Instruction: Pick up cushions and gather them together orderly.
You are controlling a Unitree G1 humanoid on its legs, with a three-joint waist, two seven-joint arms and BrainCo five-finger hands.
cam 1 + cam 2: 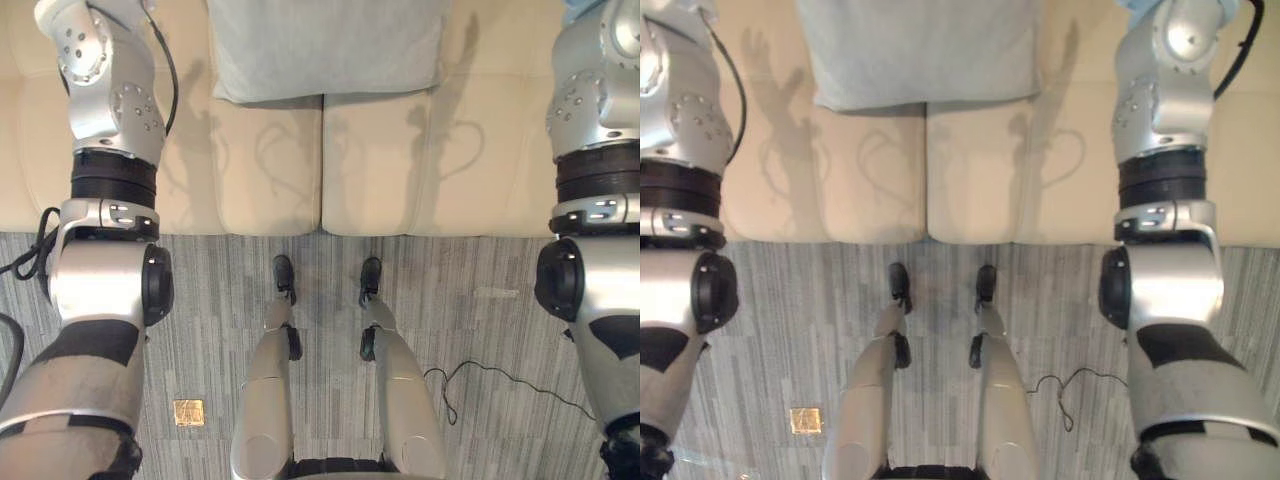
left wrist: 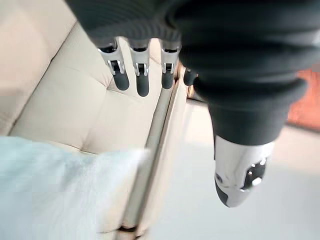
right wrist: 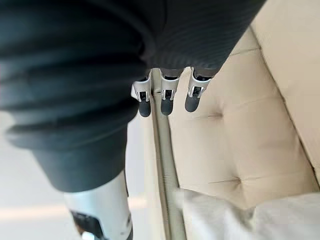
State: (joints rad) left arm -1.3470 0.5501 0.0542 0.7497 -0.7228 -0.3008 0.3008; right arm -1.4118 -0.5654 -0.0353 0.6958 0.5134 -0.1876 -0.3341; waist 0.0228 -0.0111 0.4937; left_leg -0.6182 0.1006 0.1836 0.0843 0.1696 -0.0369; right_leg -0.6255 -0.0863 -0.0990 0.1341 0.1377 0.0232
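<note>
Cream tufted sofa [image 1: 250,180], pale blue cushion [image 1: 325,45] lying across its seat seam, grey striped carpet [image 1: 480,300] in front

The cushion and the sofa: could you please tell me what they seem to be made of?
Cushion: pale blue-grey woven fabric, matte, with soft, slack edges. Sofa: probably cream leather or an imitation; smooth, faintly sheened, with tufted dimples and seams.
</note>
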